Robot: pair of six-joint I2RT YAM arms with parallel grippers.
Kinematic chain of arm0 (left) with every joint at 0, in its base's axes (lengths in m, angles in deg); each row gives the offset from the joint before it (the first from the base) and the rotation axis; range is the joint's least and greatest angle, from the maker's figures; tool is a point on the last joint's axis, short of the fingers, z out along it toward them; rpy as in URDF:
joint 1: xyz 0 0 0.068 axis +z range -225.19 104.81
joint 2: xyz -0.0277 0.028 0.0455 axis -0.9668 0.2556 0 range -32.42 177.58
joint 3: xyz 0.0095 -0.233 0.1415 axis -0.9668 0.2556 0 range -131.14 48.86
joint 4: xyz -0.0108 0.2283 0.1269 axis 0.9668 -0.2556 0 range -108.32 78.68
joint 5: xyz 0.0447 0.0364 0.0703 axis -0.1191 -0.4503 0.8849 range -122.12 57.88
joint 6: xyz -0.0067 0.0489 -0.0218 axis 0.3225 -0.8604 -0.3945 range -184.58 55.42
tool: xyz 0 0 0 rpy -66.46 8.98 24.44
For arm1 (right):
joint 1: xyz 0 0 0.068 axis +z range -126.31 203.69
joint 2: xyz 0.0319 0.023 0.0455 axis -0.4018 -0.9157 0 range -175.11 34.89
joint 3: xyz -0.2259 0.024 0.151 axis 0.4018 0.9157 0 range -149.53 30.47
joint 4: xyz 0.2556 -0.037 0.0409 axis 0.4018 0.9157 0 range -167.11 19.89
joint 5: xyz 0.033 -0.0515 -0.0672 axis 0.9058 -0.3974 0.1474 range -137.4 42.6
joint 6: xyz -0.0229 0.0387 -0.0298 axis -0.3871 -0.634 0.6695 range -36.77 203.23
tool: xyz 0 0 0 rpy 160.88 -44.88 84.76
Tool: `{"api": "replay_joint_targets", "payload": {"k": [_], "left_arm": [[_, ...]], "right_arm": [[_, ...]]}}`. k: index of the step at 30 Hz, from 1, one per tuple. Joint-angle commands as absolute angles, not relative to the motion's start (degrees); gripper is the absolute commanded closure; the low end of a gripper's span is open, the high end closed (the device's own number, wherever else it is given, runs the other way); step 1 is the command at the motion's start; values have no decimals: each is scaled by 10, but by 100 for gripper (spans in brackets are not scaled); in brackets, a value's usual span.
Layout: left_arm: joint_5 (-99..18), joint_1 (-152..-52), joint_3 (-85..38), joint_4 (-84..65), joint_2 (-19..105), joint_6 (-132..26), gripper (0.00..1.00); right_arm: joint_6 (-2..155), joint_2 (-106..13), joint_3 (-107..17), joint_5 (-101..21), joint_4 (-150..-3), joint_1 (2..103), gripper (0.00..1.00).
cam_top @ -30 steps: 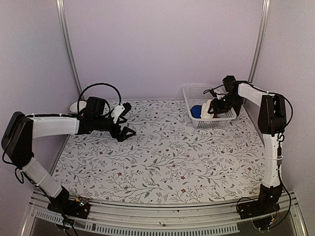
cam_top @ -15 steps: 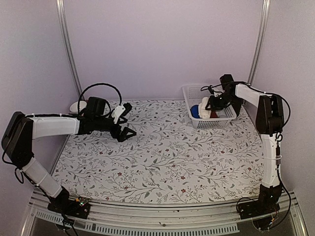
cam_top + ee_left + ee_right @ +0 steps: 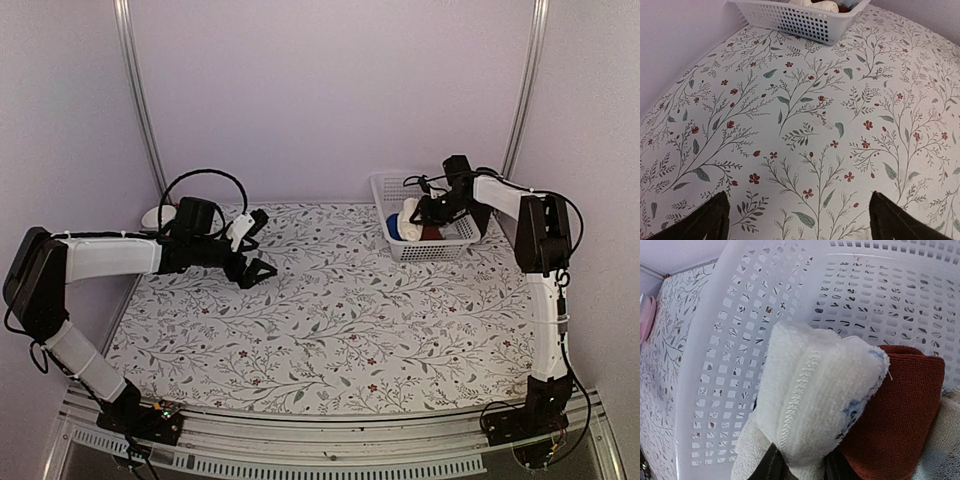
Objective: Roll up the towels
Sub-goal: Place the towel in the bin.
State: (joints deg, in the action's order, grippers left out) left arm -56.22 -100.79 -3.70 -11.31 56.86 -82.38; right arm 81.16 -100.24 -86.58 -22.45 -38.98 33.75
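My right pincer (image 3: 418, 213) has clenched on the cream towel (image 3: 810, 390). A second ago it already sat in the basket (image 3: 432, 250), at two o'clock of the table (image 3: 340, 330). I judge the towel is now being set in place in the basket. The blue towel (image 3: 397, 229) remains in the basket. The cream one is thick terry, folded in a soft bundle with a ribbed woven band and some blue marks on its edge. At its three o'clock lies the dark red roll (image 3: 900, 405), of finer pile. The basket is white lattice plastic. My left pincer (image 3: 255, 252) has not moved, spread wide and empty at ten o'clock.
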Motion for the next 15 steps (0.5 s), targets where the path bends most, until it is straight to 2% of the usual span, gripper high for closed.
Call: {"api": "replay_joint_targets", "payload": {"k": [1,3,6,10,15], "left_arm": [[-556,-1015,-48,-115,569,-831,3],[-554,-1015,-48,-115,569,-831,3],[-554,-1015,-48,-116,566,-831,3],[-552,-1015,-49,-116,565,-832,3],[-551,-1015,-52,-118,567,-832,3]], "right_arm": [[798,-1019,-854,-195,-402,344,80],[802,-1014,-856,-201,-395,344,86],[822,-1004,-863,-202,-366,340,90],[863,-966,-869,-202,-319,328,90],[924,-983,-922,-217,-220,313,90]]}}
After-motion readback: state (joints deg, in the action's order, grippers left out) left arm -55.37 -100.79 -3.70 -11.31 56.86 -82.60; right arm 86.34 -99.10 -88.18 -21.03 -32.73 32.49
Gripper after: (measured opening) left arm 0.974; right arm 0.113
